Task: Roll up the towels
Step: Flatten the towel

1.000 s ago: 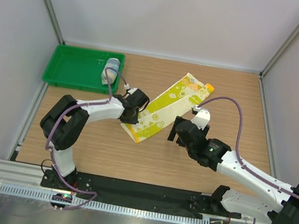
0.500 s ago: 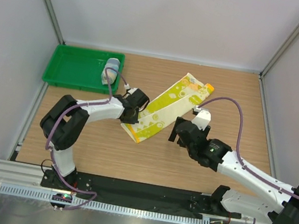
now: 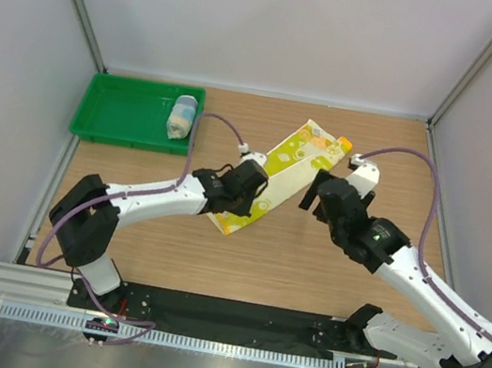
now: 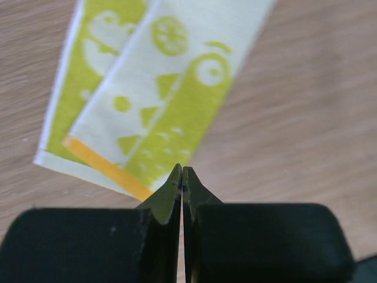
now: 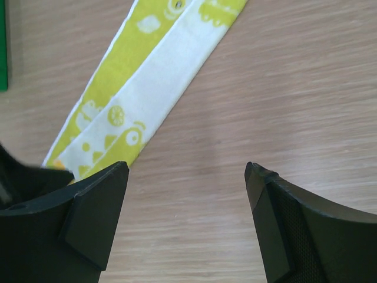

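The yellow-green and white towel (image 3: 293, 159) lies flat and slantwise on the wooden table, folded lengthwise, its orange-edged end nearest me. It also shows in the left wrist view (image 4: 171, 88) and the right wrist view (image 5: 147, 82). My left gripper (image 3: 245, 201) is shut and empty, its tips (image 4: 182, 172) just above the towel's near corner. My right gripper (image 3: 312, 199) is open and empty over bare wood just right of the towel (image 5: 185, 177). The light blue and white towel (image 3: 181, 117) lies rolled up in the green tray (image 3: 125, 115).
The green tray stands at the back left by the left wall. White walls and metal posts close in the table on three sides. Purple cables arc over both arms.
My left gripper has moved right, from the towel's left edge to over its near end. My right gripper has moved back and to the right. The towel has not moved.
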Motion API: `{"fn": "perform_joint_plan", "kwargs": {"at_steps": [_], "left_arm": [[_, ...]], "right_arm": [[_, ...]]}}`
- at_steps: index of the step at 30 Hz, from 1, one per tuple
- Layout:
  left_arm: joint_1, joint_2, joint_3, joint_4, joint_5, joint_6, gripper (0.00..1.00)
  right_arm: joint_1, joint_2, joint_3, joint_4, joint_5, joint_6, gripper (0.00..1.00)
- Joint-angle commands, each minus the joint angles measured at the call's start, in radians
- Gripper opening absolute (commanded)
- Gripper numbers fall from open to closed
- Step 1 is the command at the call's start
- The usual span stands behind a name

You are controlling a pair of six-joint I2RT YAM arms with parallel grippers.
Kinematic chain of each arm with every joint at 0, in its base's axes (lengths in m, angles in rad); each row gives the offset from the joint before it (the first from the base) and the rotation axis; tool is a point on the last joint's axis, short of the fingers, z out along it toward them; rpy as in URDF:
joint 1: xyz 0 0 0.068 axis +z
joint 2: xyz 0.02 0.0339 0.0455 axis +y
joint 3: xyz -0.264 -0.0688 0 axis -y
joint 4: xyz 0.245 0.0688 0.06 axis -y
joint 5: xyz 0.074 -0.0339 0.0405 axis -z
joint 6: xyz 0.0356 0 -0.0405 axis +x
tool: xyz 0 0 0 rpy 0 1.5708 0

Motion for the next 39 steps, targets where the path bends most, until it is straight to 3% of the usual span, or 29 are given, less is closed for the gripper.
{"fn": "perform_joint_plan", "kwargs": {"at_steps": [1, 5, 8, 10, 11, 14, 19, 24, 29, 39], "left_arm": [[-0.158, -0.073, 0.044, 0.001, -0.048, 0.069, 0.0], [-0.346, -0.113, -0.024, -0.032, -0.115, 0.036, 0.0], [-0.432, -0.155, -0.095, -0.071, -0.19, -0.068, 0.0], [-0.428, -0.19, -0.12, -0.087, -0.228, -0.12, 0.04], [-0.417, -0.202, -0.129, -0.087, -0.247, -0.131, 0.25], [-0.318, -0.236, -0.103, -0.104, -0.272, -0.121, 0.55], [-0.04, -0.203, -0.077, -0.07, -0.129, -0.075, 0.54], [0.106, -0.074, -0.022, -0.047, -0.069, -0.007, 0.54], [0.161, 0.027, 0.001, -0.012, -0.019, 0.002, 0.48], [0.169, 0.13, 0.035, -0.007, -0.009, 0.002, 0.44]], "right_arm": [[-0.096, -0.064, 0.096, -0.045, 0.019, -0.069, 0.88], [-0.176, -0.064, 0.154, -0.1, 0.016, -0.103, 0.88], [-0.197, -0.058, 0.153, -0.105, -0.001, -0.106, 0.89], [-0.206, -0.045, 0.142, -0.083, -0.047, -0.099, 0.9], [-0.207, -0.035, 0.131, -0.079, -0.063, -0.093, 0.9], [-0.208, 0.001, 0.104, -0.03, -0.151, -0.074, 0.9], [-0.208, 0.021, 0.067, -0.013, -0.234, -0.06, 0.9], [-0.207, -0.001, 0.028, -0.007, -0.243, -0.076, 0.9], [-0.208, -0.001, 0.019, -0.007, -0.246, -0.091, 0.9], [-0.208, 0.025, 0.022, 0.007, -0.237, -0.109, 0.9]]}}
